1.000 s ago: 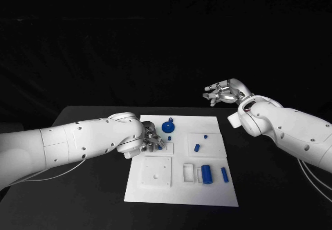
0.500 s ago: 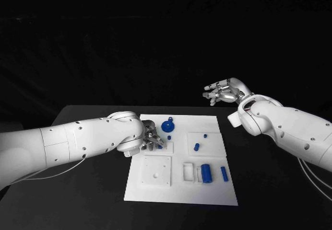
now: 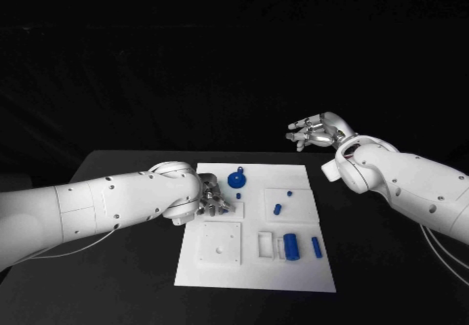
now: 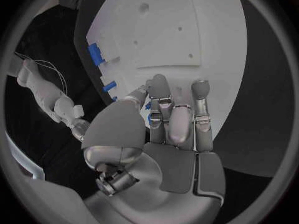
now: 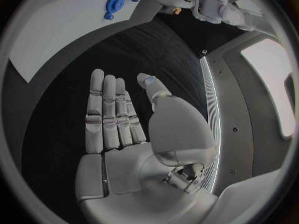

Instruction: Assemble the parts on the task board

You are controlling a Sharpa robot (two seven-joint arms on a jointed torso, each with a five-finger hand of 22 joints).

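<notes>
The white task board (image 3: 256, 271) lies mid-table, also in the left wrist view (image 4: 187, 30) and the right wrist view (image 5: 50, 35). My left hand (image 3: 210, 200) hovers over the board's left side. There its thumb and a finger (image 4: 159, 92) pinch a small blue part (image 4: 149, 107). A blue round disc (image 3: 238, 179) (image 5: 114, 2), a small peg (image 3: 238, 196), two short pieces (image 3: 278, 208), a blue cylinder (image 3: 291, 245) (image 4: 94, 52) and a blue bar (image 3: 316, 246) (image 4: 109, 86) lie on the board. My right hand (image 3: 314, 131) (image 5: 124, 134) hangs raised beyond the board's far right corner, fingers together, holding nothing.
A square white block (image 3: 221, 242) and a white slotted holder (image 3: 266, 244) sit on the board's near half. The black table (image 3: 391, 271) surrounds the board. My left arm (image 3: 108, 206) crosses the table's left side.
My left hand has drawn slightly left over the board, and the small blue part by its fingertips is now covered by the fingers. The right hand has not moved.
</notes>
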